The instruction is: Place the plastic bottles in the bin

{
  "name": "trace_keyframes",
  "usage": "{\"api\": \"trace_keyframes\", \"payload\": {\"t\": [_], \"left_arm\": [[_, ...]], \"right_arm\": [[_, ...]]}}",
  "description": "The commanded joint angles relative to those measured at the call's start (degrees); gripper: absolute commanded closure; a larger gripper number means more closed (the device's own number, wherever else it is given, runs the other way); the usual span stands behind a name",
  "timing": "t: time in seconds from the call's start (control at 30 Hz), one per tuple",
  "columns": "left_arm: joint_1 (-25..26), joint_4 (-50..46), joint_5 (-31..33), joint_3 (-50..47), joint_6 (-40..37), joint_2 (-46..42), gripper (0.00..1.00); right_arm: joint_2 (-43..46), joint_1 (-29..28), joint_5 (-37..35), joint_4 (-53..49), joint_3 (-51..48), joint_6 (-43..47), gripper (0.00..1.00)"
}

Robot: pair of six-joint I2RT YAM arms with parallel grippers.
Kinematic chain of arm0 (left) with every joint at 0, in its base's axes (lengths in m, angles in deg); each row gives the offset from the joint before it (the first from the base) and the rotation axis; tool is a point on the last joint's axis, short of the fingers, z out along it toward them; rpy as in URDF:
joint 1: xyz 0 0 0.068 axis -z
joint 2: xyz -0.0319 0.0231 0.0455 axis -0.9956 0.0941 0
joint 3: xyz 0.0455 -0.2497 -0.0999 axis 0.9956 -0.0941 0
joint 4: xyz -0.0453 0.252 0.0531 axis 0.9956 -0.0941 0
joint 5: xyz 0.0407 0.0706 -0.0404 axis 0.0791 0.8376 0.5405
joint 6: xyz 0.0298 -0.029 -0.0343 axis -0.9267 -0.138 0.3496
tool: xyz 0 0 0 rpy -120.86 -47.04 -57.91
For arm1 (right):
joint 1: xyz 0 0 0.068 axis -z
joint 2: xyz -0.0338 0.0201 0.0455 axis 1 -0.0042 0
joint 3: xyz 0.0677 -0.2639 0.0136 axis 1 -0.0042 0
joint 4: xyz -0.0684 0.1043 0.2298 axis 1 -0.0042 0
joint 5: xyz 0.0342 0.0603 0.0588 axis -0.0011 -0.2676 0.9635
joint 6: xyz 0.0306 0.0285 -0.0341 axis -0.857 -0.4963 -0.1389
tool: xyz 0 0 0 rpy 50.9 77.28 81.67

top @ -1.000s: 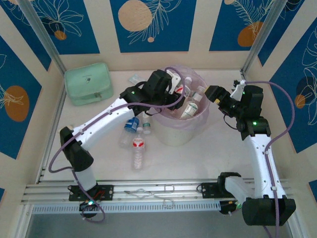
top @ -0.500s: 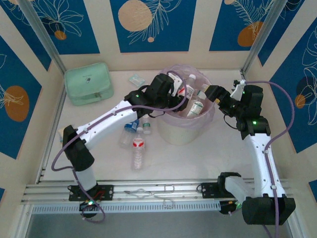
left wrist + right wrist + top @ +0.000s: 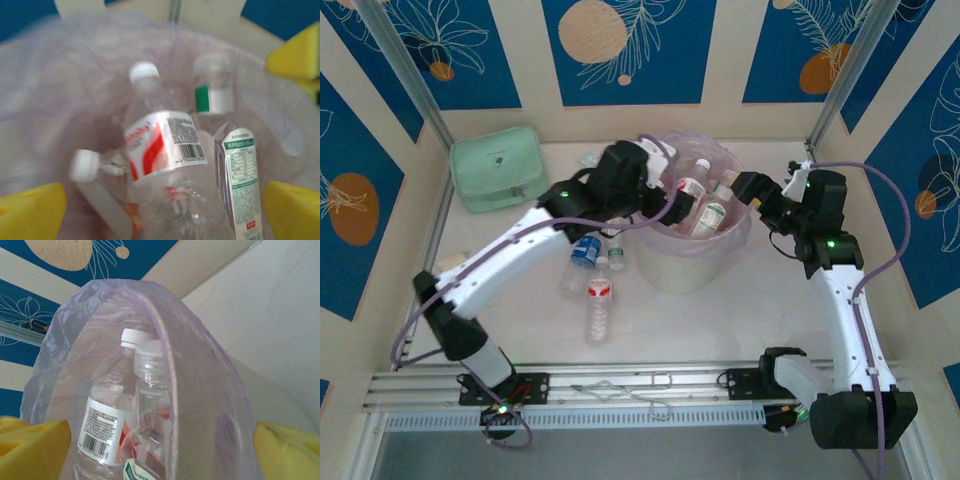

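- A mint-green zip pouch (image 3: 498, 168) lies at the far left of the table, well apart from the bin.
- Three plastic bottles lie on the table left of the bin. A blue-labelled bottle (image 3: 584, 253) has a small green-marked bottle (image 3: 616, 250) just beside it. A red-labelled bottle (image 3: 599, 298) lies nearer the arm bases.
- The left gripper (image 3: 658, 185) hangs over the bin's left rim. Its yellow pads (image 3: 31, 210) are spread wide with nothing gripped between them.
- The bin (image 3: 692, 262), lined with a pink bag, holds several bottles. A red-striped bottle (image 3: 162, 150) rests on top, with a green-labelled bottle (image 3: 240, 185) beside it.
- The right gripper (image 3: 752, 190) sits at the bin's right rim with its jaws wide. The bagged rim (image 3: 165, 365) stands between them, unpinched.
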Motion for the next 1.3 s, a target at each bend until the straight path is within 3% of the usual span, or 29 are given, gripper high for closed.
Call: {"api": "trace_keyframes", "payload": {"t": [0.0,0.17,0.33,0.5,0.7,1.0,1.27], "left_arm": [[-0.8,-2.8,7.3,1.1,-3.7,-7.3,0.01],[-6.6,-7.2,7.9,-6.2,-0.8,-14.1,0.01],[-16.9,-6.1,2.9,-23.3,6.4,-21.6,0.01],[-21.4,-6.2,5.3,-35.7,9.7,-22.1,0.02],[-22.6,1.1,0.8,-50.0,16.9,-21.2,0.14],[-22.5,17.0,-5.2,-63.2,21.2,-19.1,0.19],[-22.6,17.4,-1.3,-63.6,20.8,-14.9,0.29]], "right_arm": [[0.0,-0.9,-1.5,-0.4,0.9,1.0,0.06],[-0.2,-1.2,-1.7,0.2,0.8,0.7,0.06],[-0.6,-1.2,-1.8,0.8,0.9,0.6,0.06],[-0.2,-1.2,-1.9,0.8,0.5,0.4,0.06],[0.3,-1.2,-2.0,0.4,0.6,0.4,0.06],[0.9,-1.1,-0.7,1.8,-0.1,-0.7,0.06],[2.8,-1.0,-1.5,0.8,-0.5,-0.8,0.06]]}}
